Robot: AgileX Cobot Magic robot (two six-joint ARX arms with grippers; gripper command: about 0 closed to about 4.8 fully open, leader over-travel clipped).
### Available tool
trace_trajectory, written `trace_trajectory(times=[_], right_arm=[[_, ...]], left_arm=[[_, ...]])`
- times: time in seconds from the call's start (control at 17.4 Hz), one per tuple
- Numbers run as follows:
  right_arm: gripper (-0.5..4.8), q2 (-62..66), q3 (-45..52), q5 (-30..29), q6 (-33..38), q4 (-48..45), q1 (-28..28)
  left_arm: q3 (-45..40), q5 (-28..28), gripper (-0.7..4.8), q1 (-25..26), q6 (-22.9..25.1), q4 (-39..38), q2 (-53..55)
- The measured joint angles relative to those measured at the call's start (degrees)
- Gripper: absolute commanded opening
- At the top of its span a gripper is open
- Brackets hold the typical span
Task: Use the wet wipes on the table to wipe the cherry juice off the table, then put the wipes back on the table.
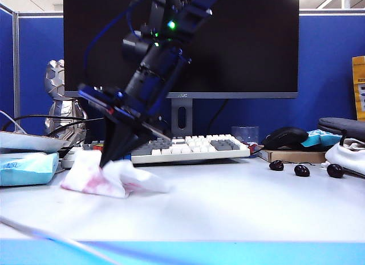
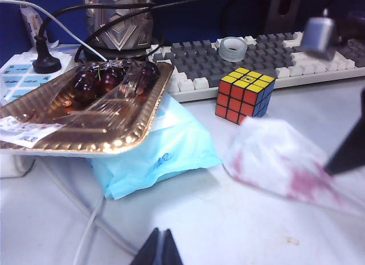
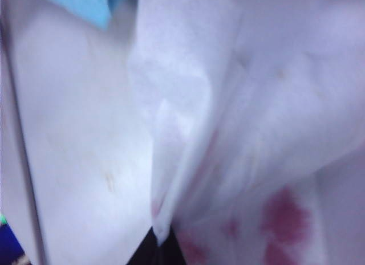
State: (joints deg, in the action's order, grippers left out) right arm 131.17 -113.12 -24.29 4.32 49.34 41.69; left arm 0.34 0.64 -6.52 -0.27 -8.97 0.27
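My right fingers [image 1: 114,157] pinch the stained wipe [image 1: 114,176] on the worktop [image 1: 239,202].
A keyboard [image 1: 188,148] and monitor stand crowd in behind; a Rubik's cube [image 2: 244,94] and pale blue soft pack [image 2: 165,151] sit just beside the wipe. It is thin, crumpled and blotched magenta, touching the worktop below my fingertips. My left fingers [image 2: 160,249] are clenched, well apart.

Wipe [image 1: 114,176] on table [image 1: 239,208] before keyboard [image 1: 188,146]; cherries [image 1: 302,170] far right; cube [image 2: 244,94] behind wipe.
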Motion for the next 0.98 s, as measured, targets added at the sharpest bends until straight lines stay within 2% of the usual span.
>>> trace_trajectory(times=[0.17, 0.29, 0.4, 0.58, 0.63, 0.69, 0.98], right_arm=[[-0.01, 0.37, -0.02, -5.25, -5.75, 4.74, 2.47], [-0.01, 0.35, -0.07, -5.9, -8.74, 9.51, 4.79], [-0.01, 0.35, -0.02, 2.05, -10.1, 17.44, 5.88], [-0.01, 0.35, 0.07, 13.0, -10.14, 24.59, 5.92], [-0.01, 0.35, 0.24, 19.87, -8.92, 28.35, 5.73], [-0.01, 0.28, 0.94, 24.9, -6.8, 29.48, 5.33], [-0.01, 0.46, 1.55, 37.16, -3.91, 28.87, -0.63]], left_arm=[[0.0, 0.02, -0.02, 0.0, 0.0, 0.0, 0.0], [0.0, 0.02, -0.02, 0.0, -0.02, 0.0, 0.0], [0.0, 0.02, -0.02, 0.0, 0.0, 0.0, 0.0], [0.0, 0.02, -0.02, 0.0, 0.0, 0.0, 0.02], [0.0, 0.02, -0.02, 0.0, 0.0, 0.0, 0.02], [0.0, 0.02, -0.02, 0.0, 0.0, 0.0, 0.02], [0.0, 0.02, -0.02, 0.0, 0.0, 0.0, 0.02]])
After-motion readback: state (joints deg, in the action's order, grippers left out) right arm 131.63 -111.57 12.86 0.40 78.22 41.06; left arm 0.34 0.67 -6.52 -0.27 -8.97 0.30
